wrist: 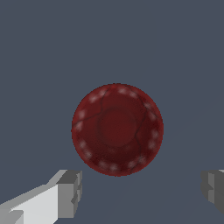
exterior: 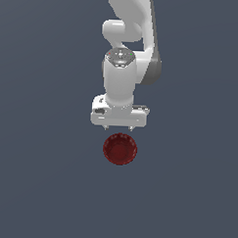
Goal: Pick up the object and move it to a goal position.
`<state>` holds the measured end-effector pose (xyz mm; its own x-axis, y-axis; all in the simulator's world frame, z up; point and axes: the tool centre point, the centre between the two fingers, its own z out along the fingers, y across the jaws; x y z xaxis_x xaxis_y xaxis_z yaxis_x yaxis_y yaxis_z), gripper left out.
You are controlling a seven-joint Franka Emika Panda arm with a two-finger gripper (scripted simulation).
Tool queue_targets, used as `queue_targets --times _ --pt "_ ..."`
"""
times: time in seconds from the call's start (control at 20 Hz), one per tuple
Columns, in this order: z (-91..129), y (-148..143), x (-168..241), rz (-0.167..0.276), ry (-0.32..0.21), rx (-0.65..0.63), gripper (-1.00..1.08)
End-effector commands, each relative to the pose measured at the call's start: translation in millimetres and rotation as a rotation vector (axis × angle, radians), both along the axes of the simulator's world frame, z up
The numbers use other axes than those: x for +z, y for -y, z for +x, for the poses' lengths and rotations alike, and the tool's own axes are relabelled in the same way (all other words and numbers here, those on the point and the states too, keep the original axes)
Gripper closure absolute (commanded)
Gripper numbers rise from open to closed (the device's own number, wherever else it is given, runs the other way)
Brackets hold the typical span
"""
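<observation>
Only the tips of the two gray fingers (wrist: pixel 69 192) show in the wrist view, and one of them is cut off by the edge of the picture. In the exterior view the fingers are almost hidden under the white hand (exterior: pixel 118 127); just two tiny points stick out below it. The top of the white arm (exterior: pixel 130 23) runs out of the picture.

The hand is spread wide, with a big gap between its fingers, and it pinches nothing.

The dark red bowl (exterior: pixel 119 149) (wrist: pixel 117 129) sits on the flat gray worktop (exterior: pixel 39 186). It is just past the fingertips, not between them, and nothing touches it. The bowl is round, so it has no long side. Its open side faces up. Its wavy rim is hard to make out in the exterior view. In the wrist view pale spots shine all around the rim.
</observation>
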<state>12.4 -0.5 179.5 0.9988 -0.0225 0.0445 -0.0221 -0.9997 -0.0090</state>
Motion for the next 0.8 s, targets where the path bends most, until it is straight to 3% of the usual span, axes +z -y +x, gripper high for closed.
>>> queue_targets --times 0.0,0.4,0.75 --pt "0.0 0.0 0.0 0.000 0.000 0.000 -0.20" --pt "3.5 -11.0 5.3 -0.004 0.009 0.042 -0.20" --pt "5.5 -5.9 26.3 -0.050 0.036 0.077 -0.20"
